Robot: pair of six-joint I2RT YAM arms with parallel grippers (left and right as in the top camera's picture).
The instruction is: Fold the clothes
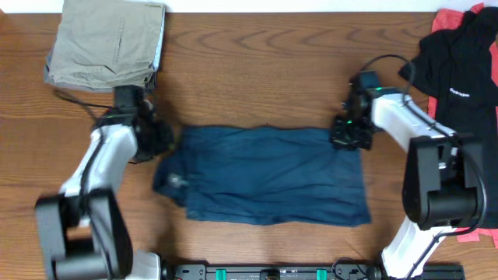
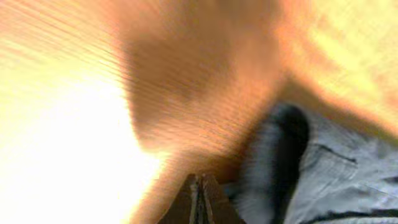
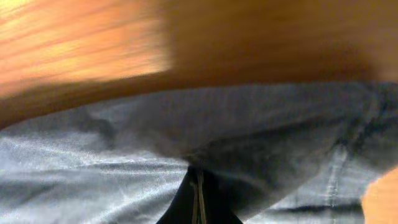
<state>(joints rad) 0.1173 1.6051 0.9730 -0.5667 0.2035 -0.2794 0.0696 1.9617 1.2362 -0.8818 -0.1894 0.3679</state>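
The dark navy garment (image 1: 268, 175) lies flat in a rough rectangle on the wooden table, with a small metal button (image 1: 176, 181) near its left edge. My left gripper (image 1: 158, 140) is at the garment's upper left corner. In the blurred left wrist view its jaws (image 2: 200, 182) are shut over bare wood, with the garment's edge (image 2: 323, 168) just to their right. My right gripper (image 1: 348, 134) is at the upper right corner. In the right wrist view its jaws (image 3: 198, 177) are shut with navy cloth (image 3: 124, 155) bunched at their tips.
Folded khaki trousers (image 1: 109, 39) lie at the back left, close behind my left arm. A black T-shirt with white lettering (image 1: 463, 66) lies on red cloth (image 1: 451, 19) at the right edge, beside my right arm.
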